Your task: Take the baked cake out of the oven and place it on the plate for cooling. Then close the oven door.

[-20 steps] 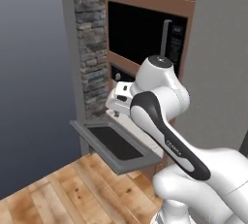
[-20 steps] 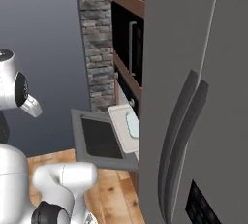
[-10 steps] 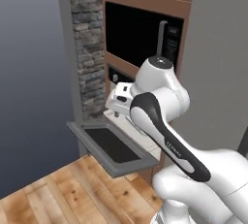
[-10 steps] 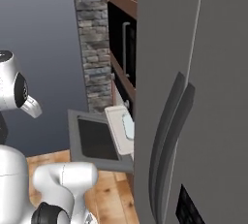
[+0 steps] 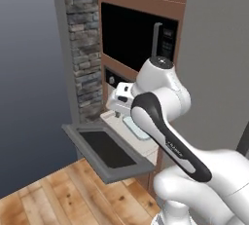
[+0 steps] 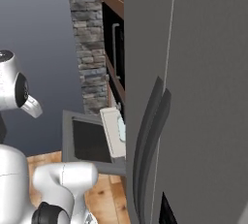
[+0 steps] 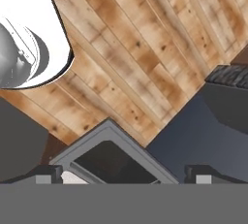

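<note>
Hovering above the oven door [image 5: 108,152], dropped open | jaws spread, holding nothing | cake not made out, pale tray [image 5: 138,127] at oven [image 5: 127,117] mouth | risk: arm clipping door edge when reaching in

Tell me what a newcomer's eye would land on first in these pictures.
The oven door hangs open, flat over the wooden floor, its dark glass window facing up. Just behind it, a pale blue-grey tray sticks out of the oven, below the black microwave. In the right base view, a tall grey refrigerator takes up the right side.
</note>
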